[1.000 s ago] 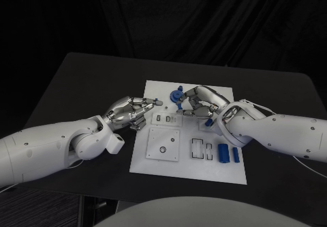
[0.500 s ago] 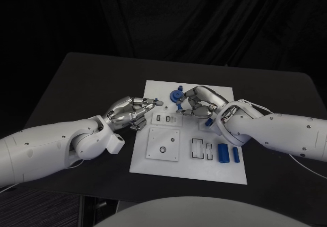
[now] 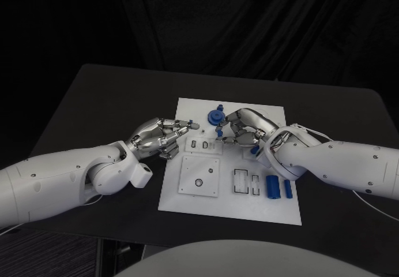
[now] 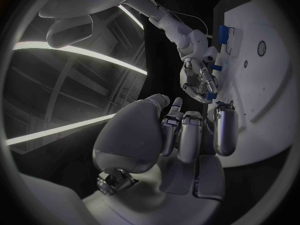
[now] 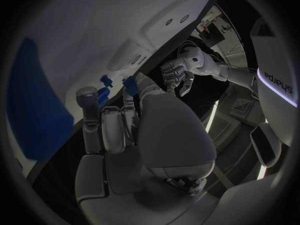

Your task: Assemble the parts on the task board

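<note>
Left of centre in the head view, our left hand hangs above the task board edge, fingers curled on nothing we can see. Just right, our right hand pinches a small blue part near the board's upper edge. We should keep the part upright and lower it slowly.

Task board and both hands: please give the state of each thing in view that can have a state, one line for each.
task board: flat on the table, parts lie on it.
blue round part: stands at the board's far end, the right hand's fingers are near it.
two blue bars: lie loose, side by side, near the board's right edge.
right hand: fingers curled around a small blue part.
left hand: fingers curled in; whether it holds something is unclear.
</note>
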Available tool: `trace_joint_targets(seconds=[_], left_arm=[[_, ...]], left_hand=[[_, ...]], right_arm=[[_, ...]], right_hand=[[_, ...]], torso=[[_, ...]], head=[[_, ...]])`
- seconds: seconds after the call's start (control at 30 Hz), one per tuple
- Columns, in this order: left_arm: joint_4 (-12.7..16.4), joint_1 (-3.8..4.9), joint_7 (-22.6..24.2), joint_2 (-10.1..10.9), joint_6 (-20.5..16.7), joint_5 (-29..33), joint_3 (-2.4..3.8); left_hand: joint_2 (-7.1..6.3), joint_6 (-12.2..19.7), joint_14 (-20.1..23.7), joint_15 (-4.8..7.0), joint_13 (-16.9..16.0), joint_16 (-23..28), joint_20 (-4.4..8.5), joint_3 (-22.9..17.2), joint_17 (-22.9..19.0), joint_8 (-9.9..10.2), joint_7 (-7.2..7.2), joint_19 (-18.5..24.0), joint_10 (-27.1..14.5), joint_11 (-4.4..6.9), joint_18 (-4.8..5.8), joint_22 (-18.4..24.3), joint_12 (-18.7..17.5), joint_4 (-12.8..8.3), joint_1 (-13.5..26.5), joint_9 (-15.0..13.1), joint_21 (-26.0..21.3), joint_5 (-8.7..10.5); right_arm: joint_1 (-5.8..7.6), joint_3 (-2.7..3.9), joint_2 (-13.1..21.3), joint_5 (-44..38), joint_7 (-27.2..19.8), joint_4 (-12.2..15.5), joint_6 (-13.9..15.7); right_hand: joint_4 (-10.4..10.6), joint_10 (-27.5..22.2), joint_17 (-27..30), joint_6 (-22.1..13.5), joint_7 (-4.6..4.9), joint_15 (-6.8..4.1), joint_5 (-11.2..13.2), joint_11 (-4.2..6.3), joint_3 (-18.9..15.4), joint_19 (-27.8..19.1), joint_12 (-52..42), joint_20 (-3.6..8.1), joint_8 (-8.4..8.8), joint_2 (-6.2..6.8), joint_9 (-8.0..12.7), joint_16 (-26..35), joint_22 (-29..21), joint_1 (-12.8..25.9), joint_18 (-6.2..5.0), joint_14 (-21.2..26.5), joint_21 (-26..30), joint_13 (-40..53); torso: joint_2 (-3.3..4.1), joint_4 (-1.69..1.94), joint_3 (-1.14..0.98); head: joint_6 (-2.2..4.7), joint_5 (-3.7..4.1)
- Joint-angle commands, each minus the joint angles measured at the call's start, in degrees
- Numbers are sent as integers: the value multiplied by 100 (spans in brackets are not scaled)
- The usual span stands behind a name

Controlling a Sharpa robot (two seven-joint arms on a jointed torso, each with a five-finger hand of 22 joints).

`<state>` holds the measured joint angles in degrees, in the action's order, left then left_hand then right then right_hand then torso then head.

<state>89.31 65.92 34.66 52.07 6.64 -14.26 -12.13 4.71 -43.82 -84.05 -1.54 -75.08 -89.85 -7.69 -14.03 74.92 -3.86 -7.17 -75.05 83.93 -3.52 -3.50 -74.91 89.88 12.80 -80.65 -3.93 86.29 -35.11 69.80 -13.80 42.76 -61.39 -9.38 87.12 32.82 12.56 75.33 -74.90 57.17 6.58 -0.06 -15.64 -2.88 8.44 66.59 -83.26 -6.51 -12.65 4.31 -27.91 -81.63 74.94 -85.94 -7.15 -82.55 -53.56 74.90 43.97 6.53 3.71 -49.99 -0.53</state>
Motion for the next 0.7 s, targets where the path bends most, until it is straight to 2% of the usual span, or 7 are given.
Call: trace_joint_targets(seconds=[0.03,0.4,0.53,0.7], left_arm=[[7,-13,46,-13,69,20,4],[2,-27,41,-18,72,20,4],[-3,-32,37,-22,77,20,4],[-13,-42,28,-30,84,20,4]], left_hand=[[13,-33,-595,24,-1492,-15,-1,-34,1508,-11,-2,39,607,34,51,-589,12,2,-66,-6,-33,-16],[17,-39,-595,24,-1492,-15,-1,-52,1508,-11,-3,39,607,34,50,-589,12,-17,-80,-6,-34,-23],[18,-40,-595,24,-1492,-15,-1,-62,1508,-10,-3,36,607,34,51,-592,12,-26,-88,-5,-34,-26],[19,-39,-595,24,-1492,-15,-1,-69,1508,-10,-4,36,607,34,51,-592,12,-33,-93,-5,-34,-28]], right_arm=[[-20,2,-1,11,-30,-2,-142],[-87,2,-24,11,-55,-36,-216],[-111,2,-25,11,-69,-45,-225],[-140,2,-30,11,-51,-67,-301]], right_hand=[[39,-32,-916,79,-63,11,34,18,0,-38,12,4,-40,-51,-14,-5,482,5,-53,50,41,670],[35,-62,-892,68,-58,14,47,14,1,-83,23,3,-34,-49,-9,28,466,-5,-64,86,107,654],[32,-80,-885,61,-52,18,56,10,0,-102,29,1,-31,-45,-5,37,460,-8,-67,101,132,645],[23,-89,-876,57,-47,25,83,3,-2,-127,28,-3,-29,-37,0,49,455,-22,-70,120,163,642]], torso=[[-4,-6,-2],[-9,-2,-1],[-6,1,0],[-6,2,0]], head=[[-1,-9],[-1,-26],[-1,6],[-1,10]])
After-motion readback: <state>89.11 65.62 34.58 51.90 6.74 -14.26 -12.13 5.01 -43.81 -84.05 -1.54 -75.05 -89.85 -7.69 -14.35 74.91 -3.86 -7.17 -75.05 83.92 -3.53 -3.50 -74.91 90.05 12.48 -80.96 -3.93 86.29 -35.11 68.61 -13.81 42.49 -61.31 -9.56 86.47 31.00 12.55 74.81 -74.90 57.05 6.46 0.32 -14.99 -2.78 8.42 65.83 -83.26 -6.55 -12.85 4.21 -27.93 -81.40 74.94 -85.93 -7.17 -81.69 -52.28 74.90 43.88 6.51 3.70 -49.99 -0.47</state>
